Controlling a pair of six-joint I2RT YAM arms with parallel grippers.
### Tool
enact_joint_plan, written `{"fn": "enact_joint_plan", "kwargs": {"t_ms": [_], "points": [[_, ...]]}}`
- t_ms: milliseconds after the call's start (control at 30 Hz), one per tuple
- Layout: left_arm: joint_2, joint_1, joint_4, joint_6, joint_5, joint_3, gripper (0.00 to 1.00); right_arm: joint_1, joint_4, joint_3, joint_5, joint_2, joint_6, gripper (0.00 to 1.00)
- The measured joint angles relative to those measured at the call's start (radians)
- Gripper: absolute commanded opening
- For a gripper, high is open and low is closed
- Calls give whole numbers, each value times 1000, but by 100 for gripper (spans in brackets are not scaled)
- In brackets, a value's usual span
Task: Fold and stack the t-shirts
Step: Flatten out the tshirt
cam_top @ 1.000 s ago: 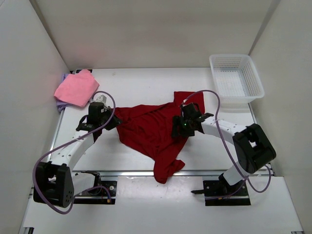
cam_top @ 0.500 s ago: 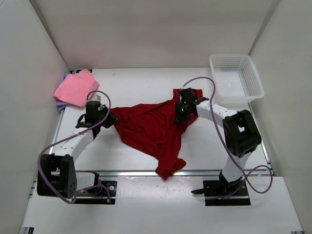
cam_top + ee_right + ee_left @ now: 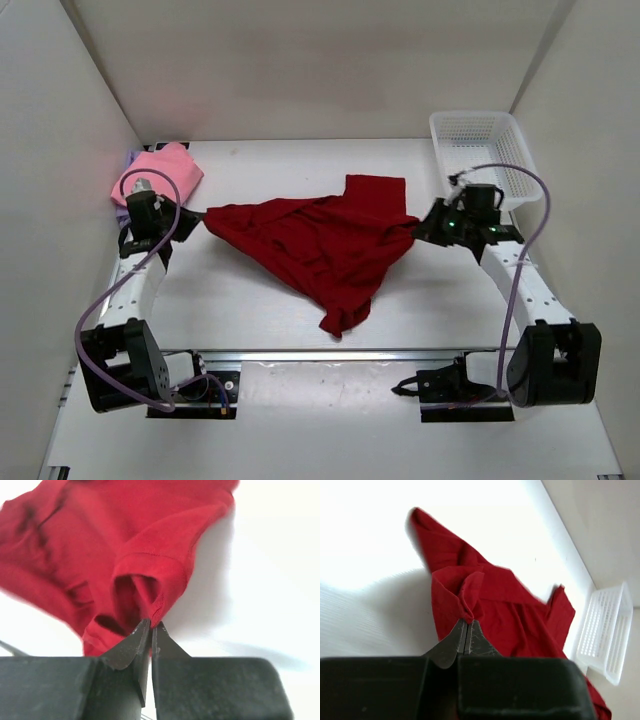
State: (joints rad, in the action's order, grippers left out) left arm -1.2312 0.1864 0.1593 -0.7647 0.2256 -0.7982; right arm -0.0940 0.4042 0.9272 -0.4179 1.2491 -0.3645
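The dark red t-shirt (image 3: 320, 245) hangs stretched between both grippers above the table middle, its lower part drooping to a point near the front. My left gripper (image 3: 196, 216) is shut on the shirt's left end (image 3: 462, 597), fabric pinched at the fingertips. At the right, my right gripper (image 3: 422, 228) is shut on a hemmed edge of the same shirt (image 3: 150, 575). A folded pink t-shirt (image 3: 160, 170) lies at the back left on top of a lavender t-shirt (image 3: 131, 157), of which only a sliver shows.
A white lattice basket (image 3: 485, 165) stands at the back right, also in the left wrist view as the basket (image 3: 607, 630). Walls close in the table on the left, back and right. A rail (image 3: 330, 353) runs along the front edge by the arm bases.
The right gripper closed on the shirt's right side and swung out to the right. The left gripper moved left and back. The shirt went from crumpled to stretched between them.
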Motion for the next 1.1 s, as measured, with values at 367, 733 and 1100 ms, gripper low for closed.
{"fn": "enact_joint_plan", "kwargs": {"t_ms": [367, 733, 1100], "points": [[44, 8, 48, 16, -5, -31, 0, 237, 67, -92, -43, -55, 80, 28], [125, -120, 56, 38, -29, 57, 0, -212, 126, -72, 186, -121, 26, 40], [105, -257, 11, 31, -37, 123, 0, -746, 105, -44, 317, 144, -93, 50]]}}
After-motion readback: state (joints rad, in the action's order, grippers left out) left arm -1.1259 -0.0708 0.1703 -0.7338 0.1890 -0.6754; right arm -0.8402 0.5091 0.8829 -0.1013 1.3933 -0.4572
